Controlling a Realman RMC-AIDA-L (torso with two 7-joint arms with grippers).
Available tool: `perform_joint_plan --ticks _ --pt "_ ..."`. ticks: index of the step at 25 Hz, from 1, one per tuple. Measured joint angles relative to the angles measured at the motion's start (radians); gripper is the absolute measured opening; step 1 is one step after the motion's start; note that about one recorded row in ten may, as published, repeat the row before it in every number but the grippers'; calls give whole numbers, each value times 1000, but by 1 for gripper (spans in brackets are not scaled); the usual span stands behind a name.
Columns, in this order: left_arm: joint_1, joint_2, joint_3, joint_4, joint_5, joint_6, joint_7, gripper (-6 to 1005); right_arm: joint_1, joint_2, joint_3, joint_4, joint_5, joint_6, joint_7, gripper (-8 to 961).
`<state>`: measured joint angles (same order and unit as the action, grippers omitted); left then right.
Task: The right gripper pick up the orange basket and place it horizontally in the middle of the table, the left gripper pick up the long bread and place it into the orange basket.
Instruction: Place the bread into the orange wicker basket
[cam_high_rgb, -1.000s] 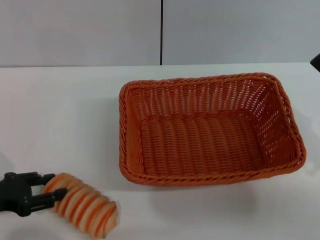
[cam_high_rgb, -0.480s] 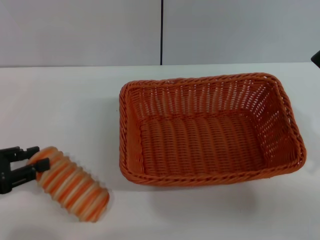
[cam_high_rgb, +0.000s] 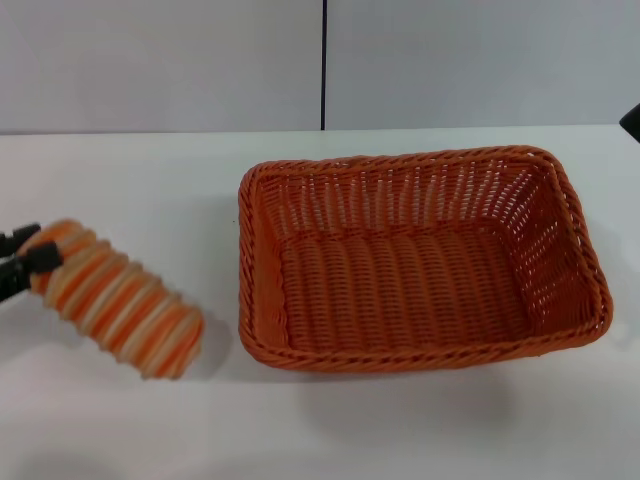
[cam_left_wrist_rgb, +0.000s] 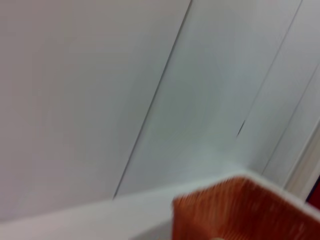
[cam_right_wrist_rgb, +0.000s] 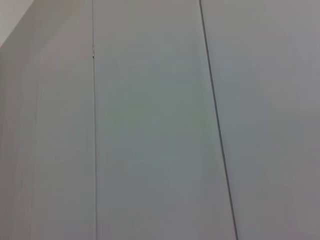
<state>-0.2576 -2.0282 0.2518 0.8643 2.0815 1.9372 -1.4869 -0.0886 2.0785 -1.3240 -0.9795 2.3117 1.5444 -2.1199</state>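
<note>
Left tool (cam_high_rgb: 22, 262) clamped on end of long bread (cam_high_rgb: 115, 298), loaf apparently lifted off desk (cam_high_rgb: 130, 180). Orange basket (cam_high_rgb: 415, 258) already set lengthwise mid-desk, beside loaf, apart. Remaining: carry over rim, release inside. Right tool barely visible, state unclear.

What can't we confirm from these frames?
- Left gripper: head view's left edge cuts it off; only the finger ends show, clamped on the long bread.
- Right gripper: just a dark sliver at the head view's right edge; its state is unreadable.
- Orange basket: blurred in the left wrist view, cut by the frame's edge.
- Right wrist view: only wall panels.
</note>
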Motion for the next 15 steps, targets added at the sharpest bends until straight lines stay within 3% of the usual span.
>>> perform_joint_plan --ticks 7,11,15 --pt "-50 -39 10 -34 -135 18 -101 363 6 0 -8 8 0 1 0 553" --pt "-97 -45 50 -155 -212 -9 -87 340 9 0 -9 15 0 3 0 553" --pt "-170 -46 148 -329 -244 -93 18 309 17 0 -4 34 0 27 0 553"
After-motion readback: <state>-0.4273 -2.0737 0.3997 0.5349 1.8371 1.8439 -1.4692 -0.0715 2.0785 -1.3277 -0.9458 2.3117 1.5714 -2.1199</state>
